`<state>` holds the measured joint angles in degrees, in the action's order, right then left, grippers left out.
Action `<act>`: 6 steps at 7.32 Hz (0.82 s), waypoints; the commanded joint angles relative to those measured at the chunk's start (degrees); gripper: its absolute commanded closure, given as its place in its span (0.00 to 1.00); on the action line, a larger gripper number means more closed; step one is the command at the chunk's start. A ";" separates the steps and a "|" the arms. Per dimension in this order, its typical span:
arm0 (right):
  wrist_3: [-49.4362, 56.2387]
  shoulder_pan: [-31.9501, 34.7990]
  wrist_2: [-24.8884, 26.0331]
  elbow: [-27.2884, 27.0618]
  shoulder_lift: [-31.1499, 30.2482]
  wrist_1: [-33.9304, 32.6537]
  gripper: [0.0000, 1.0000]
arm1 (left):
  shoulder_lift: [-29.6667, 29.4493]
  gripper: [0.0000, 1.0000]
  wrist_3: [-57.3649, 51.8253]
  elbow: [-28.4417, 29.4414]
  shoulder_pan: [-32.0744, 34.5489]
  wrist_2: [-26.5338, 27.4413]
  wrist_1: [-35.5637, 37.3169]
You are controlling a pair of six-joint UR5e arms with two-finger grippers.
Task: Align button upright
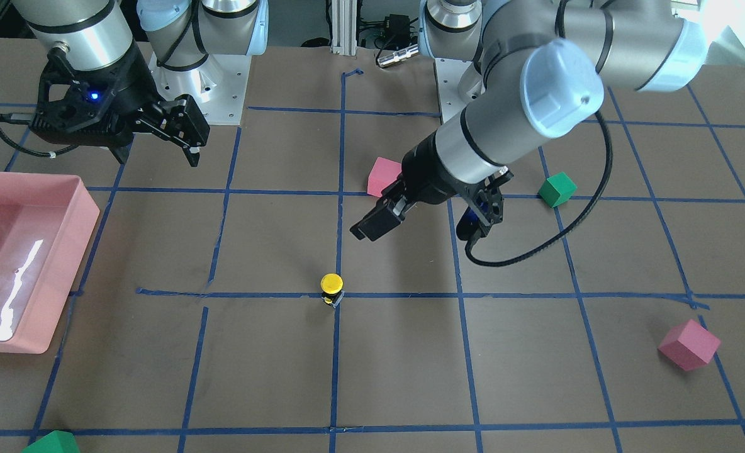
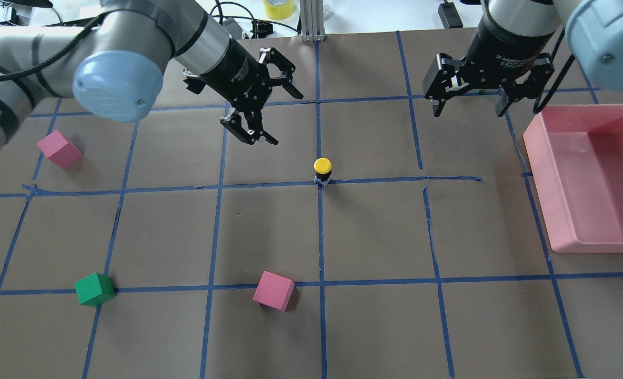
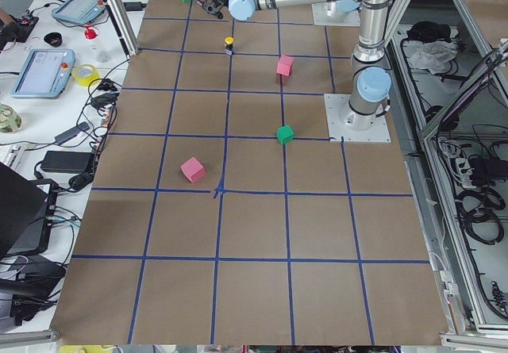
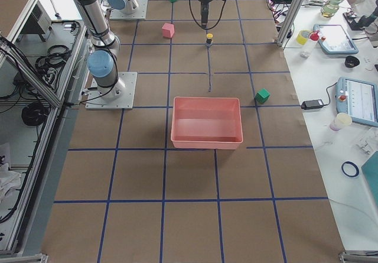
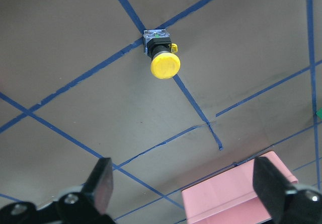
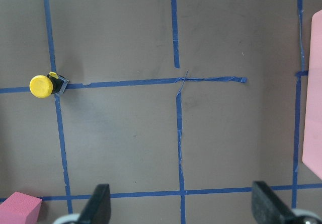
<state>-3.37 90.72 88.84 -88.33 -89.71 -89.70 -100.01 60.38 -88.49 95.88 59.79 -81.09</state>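
Button standing upright, yellow cap on top, base right on a crossing of blue tape lines mid-table. Left gripper hangs just beside it, raised off the table, claw spread wide, nothing in it. Right gripper spread too, near the pink tray, whose bare glossy floor is showing.

silver-grey tubes on the left arm and right arm, pale blue joint caps with one tiny screw each; left gripper and right gripper matte black, white lettering, black cable trailing.
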 commanded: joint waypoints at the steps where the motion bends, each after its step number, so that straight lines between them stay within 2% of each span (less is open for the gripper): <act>1: 0.03 -0.02 -0.07 0.00 0.06 -0.21 0.00 | 7.70 0.00 -6.64 0.60 0.10 3.90 -2.76; 3: -0.06 0.07 -0.16 0.09 -0.03 -0.39 0.00 | 12.89 0.00 -14.74 0.51 0.27 8.83 -2.93; 4: 0.03 -0.02 -0.16 0.09 0.06 -0.39 0.00 | 14.22 0.00 -18.16 0.34 0.10 9.02 -4.67; 6: 0.20 0.07 -0.16 0.09 0.06 -0.39 0.00 | 14.49 0.00 -42.59 -0.89 0.01 16.89 -3.90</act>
<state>-3.31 90.77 88.68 -88.24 -89.66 -90.12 -86.04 31.59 -88.85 95.94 72.15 -85.17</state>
